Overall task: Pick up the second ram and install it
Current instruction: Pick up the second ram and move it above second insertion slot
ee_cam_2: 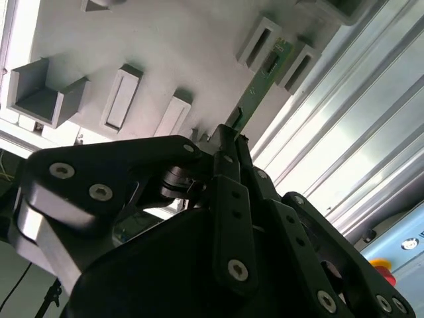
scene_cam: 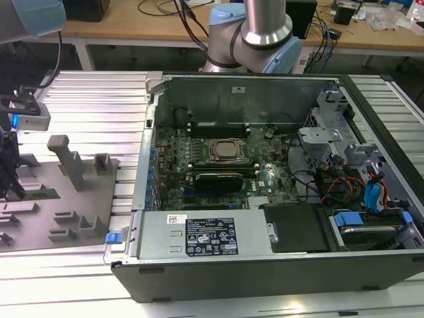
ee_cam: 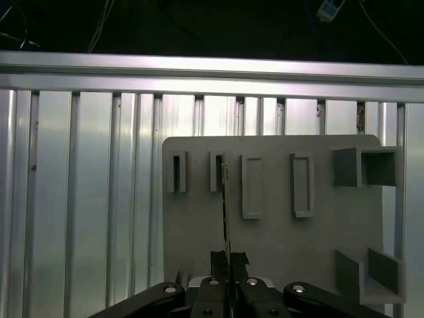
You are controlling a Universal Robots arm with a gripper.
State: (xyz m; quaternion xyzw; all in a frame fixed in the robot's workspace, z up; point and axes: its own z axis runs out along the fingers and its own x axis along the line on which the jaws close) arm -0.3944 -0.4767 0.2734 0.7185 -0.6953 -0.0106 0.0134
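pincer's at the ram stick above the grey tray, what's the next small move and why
Probably a short, straight lift away from the tray. In the second wrist view the pincer looks closed on the near end of the second ram, whose far end hangs above the slot blocks of the grey tray; more height would keep it clear of them.

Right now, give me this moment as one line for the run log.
stage: pick | gripper: jaws shut on second ram | ram: on edge above grey tray

second ram (ee_cam_2: 262, 79) | green stick | on edge | above grey tray (ee_cam_2: 165, 46)
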